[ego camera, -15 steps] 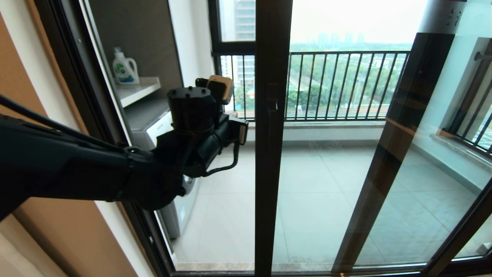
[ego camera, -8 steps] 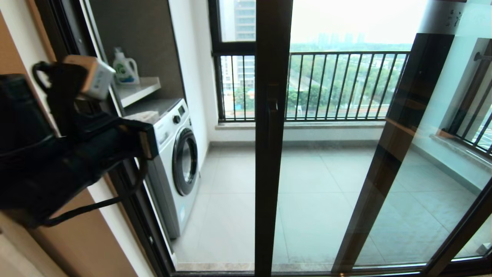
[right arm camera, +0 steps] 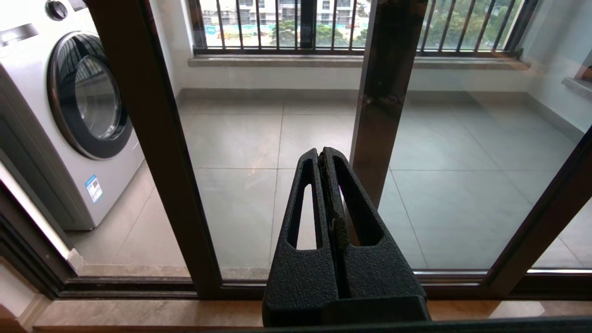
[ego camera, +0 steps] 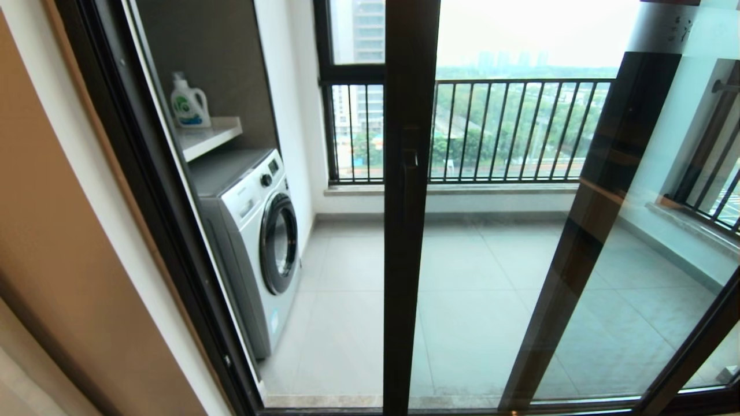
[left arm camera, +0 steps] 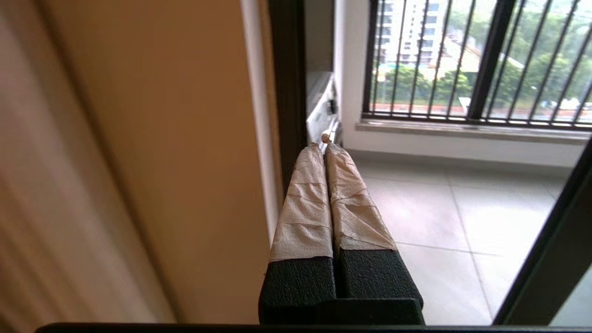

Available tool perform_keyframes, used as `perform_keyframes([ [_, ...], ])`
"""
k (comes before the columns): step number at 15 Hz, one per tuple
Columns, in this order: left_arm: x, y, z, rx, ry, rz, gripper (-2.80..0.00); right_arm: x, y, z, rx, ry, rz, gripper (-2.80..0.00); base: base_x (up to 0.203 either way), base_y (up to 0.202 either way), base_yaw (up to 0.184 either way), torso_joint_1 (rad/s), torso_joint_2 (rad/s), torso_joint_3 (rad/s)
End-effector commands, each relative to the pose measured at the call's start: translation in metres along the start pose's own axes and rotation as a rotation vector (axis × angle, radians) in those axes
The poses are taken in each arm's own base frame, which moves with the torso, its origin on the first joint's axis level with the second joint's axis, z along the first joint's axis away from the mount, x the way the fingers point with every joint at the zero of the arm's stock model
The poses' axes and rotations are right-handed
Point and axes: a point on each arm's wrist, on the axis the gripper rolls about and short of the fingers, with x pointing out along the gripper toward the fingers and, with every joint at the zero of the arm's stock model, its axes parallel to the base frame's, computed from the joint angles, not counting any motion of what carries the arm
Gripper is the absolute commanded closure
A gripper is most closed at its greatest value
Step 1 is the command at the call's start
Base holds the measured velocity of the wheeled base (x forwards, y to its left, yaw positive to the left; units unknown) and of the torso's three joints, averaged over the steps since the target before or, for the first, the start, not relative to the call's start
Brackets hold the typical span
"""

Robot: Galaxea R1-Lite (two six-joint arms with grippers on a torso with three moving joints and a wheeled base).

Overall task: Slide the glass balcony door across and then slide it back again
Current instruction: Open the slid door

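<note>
Left pincer (left arm camera: 325, 144), clenched empty, has withdrawn from the glass balcony door (ego camera: 409, 202); right pincer (right arm camera: 323, 159) likewise clenched.

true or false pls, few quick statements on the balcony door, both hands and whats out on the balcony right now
1. The left hand grips the door handle. False: it is shut on nothing, beside the tan wall, away from the glass balcony door.
2. The right hand is shut and empty. True.
3. A washing machine stands on the balcony. True.
4. The detergent bottle lies on the floor. False: it stands upright on the shelf above the machine.
5. Neither arm shows in the head view. True.
6. The balcony railing is white. False: it is black.
</note>
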Motion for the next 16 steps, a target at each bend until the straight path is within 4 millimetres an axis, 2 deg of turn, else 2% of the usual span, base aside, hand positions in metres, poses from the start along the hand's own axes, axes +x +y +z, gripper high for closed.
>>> perform_keyframes([
  [1,-0.05,0.017,-0.012,-0.022,-0.104,0.066,0.0,0.001,0.0,-0.003,-0.001,0.01,0.001,0.0,0.0,0.0,0.0,0.0,0.0,0.0],
  [2,-0.057,0.018,-0.028,-0.013,-0.09,0.064,0.0,0.001,0.0,-0.003,-0.001,0.011,0.001,0.0,0.0,0.0,0.0,0.0,0.0,0.0],
  [4,-0.053,0.014,-0.063,0.004,-0.021,0.1,0.0,0.001,0.0,-0.003,-0.001,0.012,0.001,0.0,0.0,0.0,0.0,0.0,0.0,0.0],
  [6,-0.053,0.012,-0.073,0.016,-0.039,0.174,0.0,0.001,0.0,-0.003,-0.001,0.01,0.001,0.0,0.0,0.0,0.0,0.0,0.0,0.0],
  [7,-0.06,0.012,-0.076,0.039,-0.062,0.19,0.0,0.001,0.0,-0.003,-0.001,0.013,0.001,0.0,0.0,0.0,0.0,0.0,0.0,0.0],
  [8,-0.069,0.012,-0.085,0.061,-0.086,0.163,0.0,0.001,0.0,-0.003,-0.001,0.012,0.001,0.0,0.0,0.0,0.0,0.0,0.0,0.0],
  [10,-0.08,0.01,-0.119,0.097,-0.081,0.088,0.0,0.001,0.0,-0.003,-0.001,0.011,0.001,0.0,0.0,0.0,0.0,0.0,0.0,0.0],
  [11,-0.079,0.007,-0.142,0.111,-0.031,0.05,0.0,0.001,0.0,-0.003,-0.001,0.012,0.001,0.0,0.0,0.0,0.0,0.0,0.0,0.0],
  [12,-0.077,0.005,-0.157,0.095,0.015,-0.001,0.0,0.001,0.0,-0.003,-0.001,0.011,0.001,0.0,0.0,0.0,0.0,0.0,0.0,0.0],
  [14,-0.077,0.0,-0.168,0.034,0.089,-0.196,0.0,0.001,0.0,-0.003,-0.001,0.012,0.001,0.0,0.0,0.0,0.0,0.0,0.0,0.0],
  [16,-0.079,-0.001,-0.173,0.012,0.163,-0.233,0.0,0.001,0.0,-0.003,-0.001,0.01,0.001,0.0,0.0,0.0,0.0,0.0,0.0,0.0],
])
